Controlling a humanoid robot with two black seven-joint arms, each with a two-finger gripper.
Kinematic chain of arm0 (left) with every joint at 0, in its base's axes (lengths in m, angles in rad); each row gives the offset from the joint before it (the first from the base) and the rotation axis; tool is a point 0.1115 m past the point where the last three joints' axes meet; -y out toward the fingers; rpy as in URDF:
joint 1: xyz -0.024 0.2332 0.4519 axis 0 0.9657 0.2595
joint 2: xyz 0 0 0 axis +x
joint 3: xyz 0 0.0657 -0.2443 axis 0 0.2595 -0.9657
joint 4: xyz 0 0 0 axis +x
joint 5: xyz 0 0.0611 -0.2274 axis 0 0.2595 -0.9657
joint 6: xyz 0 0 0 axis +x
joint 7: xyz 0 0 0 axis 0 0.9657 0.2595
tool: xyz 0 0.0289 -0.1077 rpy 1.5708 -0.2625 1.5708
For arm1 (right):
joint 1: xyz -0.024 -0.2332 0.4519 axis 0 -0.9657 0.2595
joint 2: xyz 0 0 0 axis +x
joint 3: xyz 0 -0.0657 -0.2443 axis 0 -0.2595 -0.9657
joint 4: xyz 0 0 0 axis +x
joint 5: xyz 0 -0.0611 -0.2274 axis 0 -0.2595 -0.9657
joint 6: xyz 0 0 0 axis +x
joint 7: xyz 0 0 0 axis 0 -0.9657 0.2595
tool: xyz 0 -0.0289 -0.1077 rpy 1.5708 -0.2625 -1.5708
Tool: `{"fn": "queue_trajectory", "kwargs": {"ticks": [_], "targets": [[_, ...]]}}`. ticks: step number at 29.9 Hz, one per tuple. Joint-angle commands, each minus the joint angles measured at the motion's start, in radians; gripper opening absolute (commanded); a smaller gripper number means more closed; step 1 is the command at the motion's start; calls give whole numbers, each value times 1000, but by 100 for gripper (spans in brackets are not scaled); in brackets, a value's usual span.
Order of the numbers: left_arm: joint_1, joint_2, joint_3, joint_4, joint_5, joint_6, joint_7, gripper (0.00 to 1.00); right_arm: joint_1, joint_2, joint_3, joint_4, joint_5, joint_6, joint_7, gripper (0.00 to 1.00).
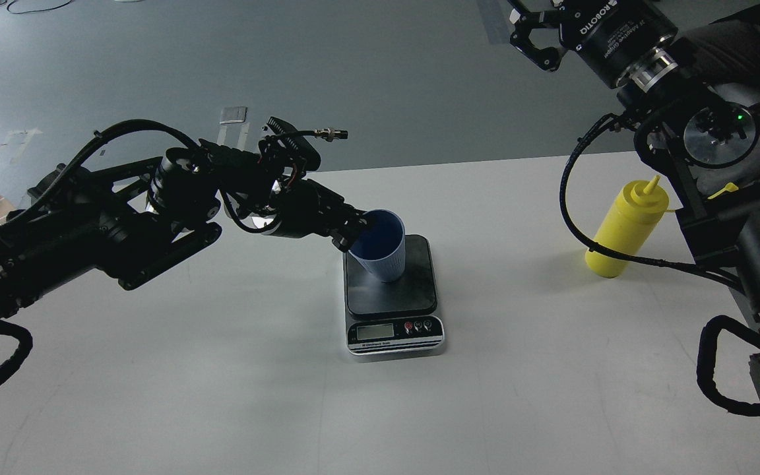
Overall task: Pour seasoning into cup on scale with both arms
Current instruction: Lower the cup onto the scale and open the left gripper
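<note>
Gripping the rim of the ribbed, tapered light blue cup (380,247), left gripper (352,232) closed on it, cup tilted on the scale (393,297) black platform, yellow squeeze bottle (625,227) upright well right, right gripper (538,33) raised, empty, fingers parted.

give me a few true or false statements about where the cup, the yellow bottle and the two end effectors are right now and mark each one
1. The cup sits on the scale. True.
2. The right end effector holds the yellow bottle. False: it is raised well above and behind the bottle, which stands alone on the table.
3. The left end effector is at the cup's rim. True; it appears closed on the rim.
4. The yellow bottle lies on its side. False: it stands upright, nozzle up.
5. The bottle stands left of the scale. False: it is to the scale's right.
</note>
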Motion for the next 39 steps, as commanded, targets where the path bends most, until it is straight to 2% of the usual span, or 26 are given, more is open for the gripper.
{"fn": "queue_trajectory", "kwargs": {"ticks": [1, 3, 4, 5, 8, 9, 11, 14, 16, 17, 19, 21, 28, 32, 39], "targets": [[-4, -2, 0, 0, -2, -2, 0, 0, 0, 0, 0, 0, 0, 0, 0, 100], [-2, -2, -1, 0, -5, 0, 0, 1, 0, 0, 0, -1, 0, 0, 0, 100], [-1, -4, -3, 0, -5, 0, 0, 13, 0, 0, 0, 0, 0, 0, 0, 100], [0, -4, -3, 0, -5, 0, 0, 13, 0, 0, 0, 0, 0, 0, 0, 100], [0, -4, -5, 0, -8, -2, 0, 28, 0, 0, 0, 0, 0, 0, 0, 100], [-2, -4, -5, 0, -8, -2, 0, 37, 0, 0, 0, 0, 0, 0, 0, 100], [-1, -4, -6, -1, -8, -2, 0, 40, 0, 0, 0, 0, 0, 0, 0, 100], [0, -5, -11, -1, -11, -3, 0, 54, 0, 0, 0, 0, 0, 0, 0, 100], [0, -7, -14, -1, -11, -3, 0, 59, 0, 0, 0, 0, 0, 0, 0, 100], [0, -10, -15, -1, -12, -3, 0, 66, 0, 0, 0, 0, 0, 0, 0, 100], [0, -11, -15, -1, -22, -3, 0, 68, 0, 0, 0, -1, 0, 0, 0, 100], [-2, -11, -15, -1, -81, -5, 0, 76, 0, -1, 0, -1, 0, 0, 0, 100], [-5, -5, -18, 0, -233, -3, 0, 86, 0, 0, 0, 0, 0, 0, 0, 100], [-7, -2, -20, 8, -354, 0, 0, 87, 0, 0, 0, 0, 0, 0, 0, 100], [-5, 2, -24, 88, -597, 5, 0, 92, 0, 0, 0, 0, 0, -11, 0, 100]]}}
